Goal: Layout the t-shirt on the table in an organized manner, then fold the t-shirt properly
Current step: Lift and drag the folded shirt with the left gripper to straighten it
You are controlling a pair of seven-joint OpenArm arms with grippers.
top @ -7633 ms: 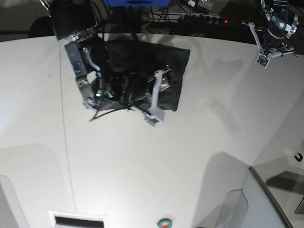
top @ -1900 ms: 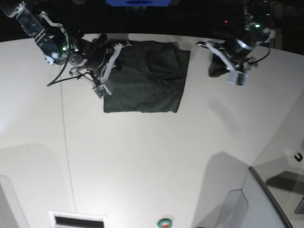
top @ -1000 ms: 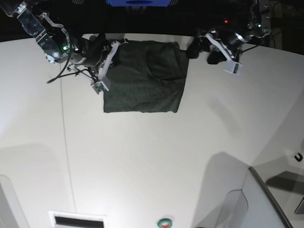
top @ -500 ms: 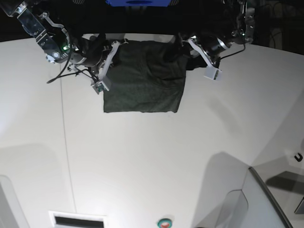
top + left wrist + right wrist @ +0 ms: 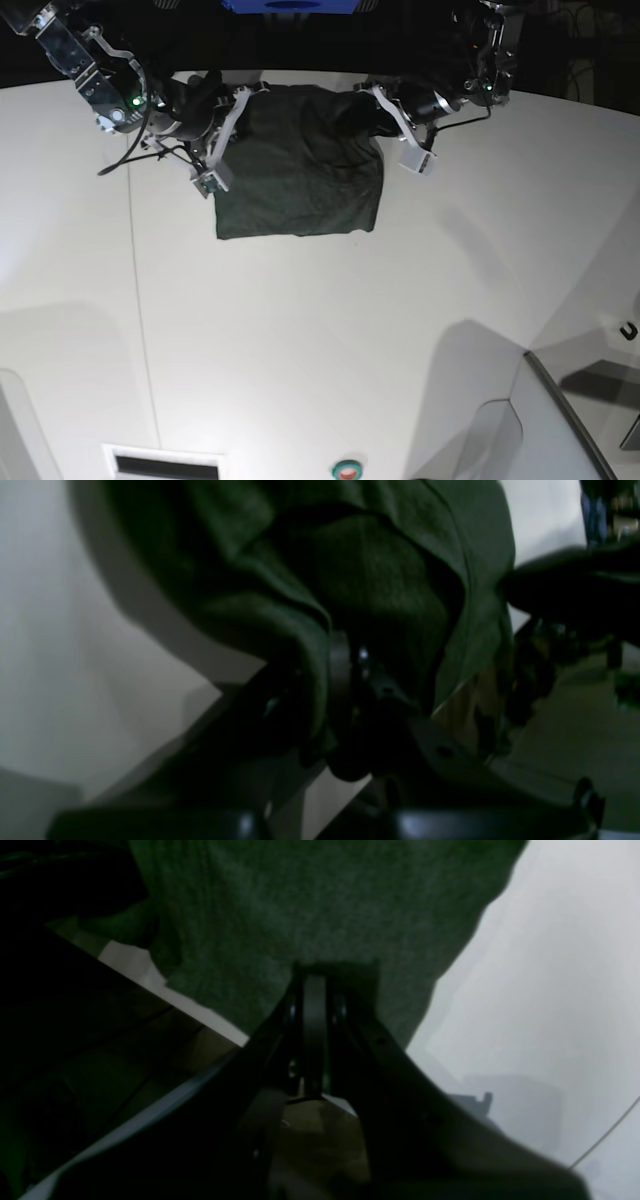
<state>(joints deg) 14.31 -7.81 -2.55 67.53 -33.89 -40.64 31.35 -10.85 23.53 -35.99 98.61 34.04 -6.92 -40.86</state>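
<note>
While the t-shirt [image 5: 300, 165] lies on the table [image 5: 320, 330], your left gripper [image 5: 345, 680] and right gripper [image 5: 312, 990] each pinch its far corners.

The t-shirt [image 5: 300, 165] between my fingers [image 5: 340, 680] is soft matt cloth, and the surface [image 5: 330, 330] looks smooth and white.
</note>
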